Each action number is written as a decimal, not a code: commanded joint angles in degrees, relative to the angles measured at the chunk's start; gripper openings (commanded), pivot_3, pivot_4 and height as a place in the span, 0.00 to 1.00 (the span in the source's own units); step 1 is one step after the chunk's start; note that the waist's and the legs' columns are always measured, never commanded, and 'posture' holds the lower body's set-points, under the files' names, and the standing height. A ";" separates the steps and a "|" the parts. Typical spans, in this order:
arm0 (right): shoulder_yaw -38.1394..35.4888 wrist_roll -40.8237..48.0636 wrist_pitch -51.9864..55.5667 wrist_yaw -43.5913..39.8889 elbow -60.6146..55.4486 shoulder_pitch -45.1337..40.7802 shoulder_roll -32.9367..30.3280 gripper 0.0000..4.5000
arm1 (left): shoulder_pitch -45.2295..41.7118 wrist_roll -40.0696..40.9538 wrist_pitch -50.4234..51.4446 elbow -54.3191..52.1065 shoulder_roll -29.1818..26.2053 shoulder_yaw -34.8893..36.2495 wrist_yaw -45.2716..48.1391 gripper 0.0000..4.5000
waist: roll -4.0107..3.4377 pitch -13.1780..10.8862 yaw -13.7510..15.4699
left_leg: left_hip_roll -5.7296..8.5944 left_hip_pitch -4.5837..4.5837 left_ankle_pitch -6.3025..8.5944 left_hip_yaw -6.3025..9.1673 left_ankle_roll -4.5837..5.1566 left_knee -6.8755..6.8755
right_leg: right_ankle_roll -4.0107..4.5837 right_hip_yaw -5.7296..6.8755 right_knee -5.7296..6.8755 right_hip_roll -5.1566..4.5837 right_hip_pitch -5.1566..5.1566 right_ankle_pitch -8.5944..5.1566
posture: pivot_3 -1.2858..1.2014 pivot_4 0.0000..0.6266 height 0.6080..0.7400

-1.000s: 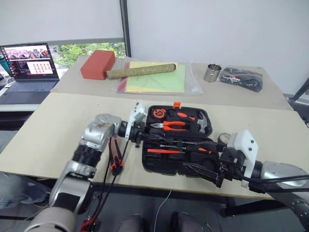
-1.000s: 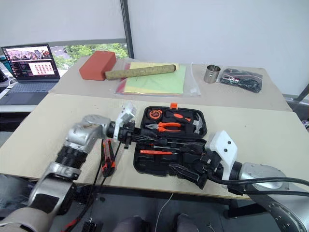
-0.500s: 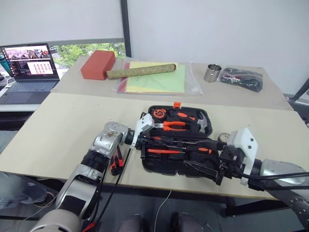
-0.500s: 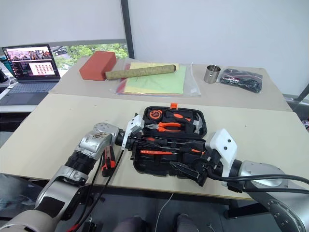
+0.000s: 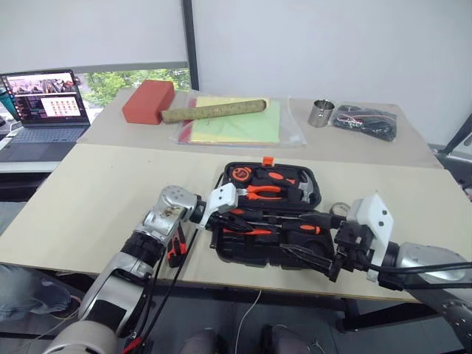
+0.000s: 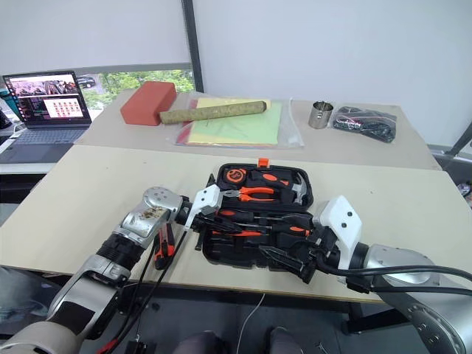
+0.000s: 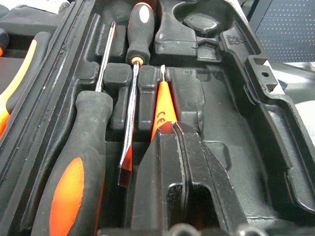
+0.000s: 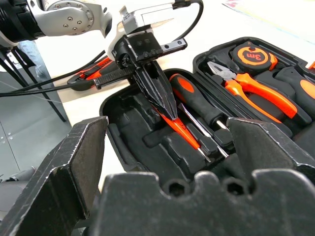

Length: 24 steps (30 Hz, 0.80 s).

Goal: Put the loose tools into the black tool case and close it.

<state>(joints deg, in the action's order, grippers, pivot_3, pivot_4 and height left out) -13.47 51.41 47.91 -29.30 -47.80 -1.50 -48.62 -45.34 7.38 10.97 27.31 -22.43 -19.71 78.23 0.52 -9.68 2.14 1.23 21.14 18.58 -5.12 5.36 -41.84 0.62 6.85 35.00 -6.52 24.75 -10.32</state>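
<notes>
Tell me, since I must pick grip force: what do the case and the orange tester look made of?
The black tool case looks like moulded hard plastic: matte, finely textured, with raised lettering and formed slots. The orange tester seems to be glossy, slightly translucent plastic with a bare metal tip. The left pincer is shut on it.

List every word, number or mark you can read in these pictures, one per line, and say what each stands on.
"3m": on the orange tape measure in the black tool case.
"CE": on the orange tester that the left gripper holds in its slot.
Laptop screen: too small to read.
Moulded marks on the case wall: too blurred to read.
</notes>
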 commanded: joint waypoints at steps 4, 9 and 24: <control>-0.19 0.03 -1.27 0.14 -0.14 -1.26 0.54 1.00 | 0.99 -3.57 1.09 -0.01 -3.19 -2.15 1.38 0.01 | -0.01 0.01 -0.07 | -0.01 0.00 0.00 0.00 0.00 0.00 | 0.02 0.00 0.01 0.02 0.02 0.00 | 0.52 0.24 1.00; 0.49 -0.37 -1.53 0.24 0.12 -1.87 1.16 1.00 | -0.03 -4.05 0.49 1.41 -4.70 -1.19 0.43 0.01 | -0.01 0.01 0.00 | -0.02 0.01 0.00 0.02 0.01 0.01 | 0.03 0.01 0.00 0.02 0.03 0.01 | 0.52 0.24 1.00; 8.97 -5.69 -5.42 -10.60 9.42 -12.21 1.19 1.00 | 11.85 17.29 35.53 -31.45 -21.83 26.61 -7.35 0.49 | 0.03 -0.08 -2.15 | 0.00 0.33 0.01 0.05 0.02 0.12 | 0.03 0.04 -0.04 0.21 0.39 -0.01 | 0.52 0.24 1.00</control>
<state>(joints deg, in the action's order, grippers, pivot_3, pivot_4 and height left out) -5.49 46.86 44.98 -37.35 -39.27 -12.01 -47.43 -36.62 21.53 41.04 1.80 -42.50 1.99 73.85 0.55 -9.77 -0.01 1.21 21.40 18.60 -5.10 5.37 -41.67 0.63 6.87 34.94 -6.29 25.12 -10.35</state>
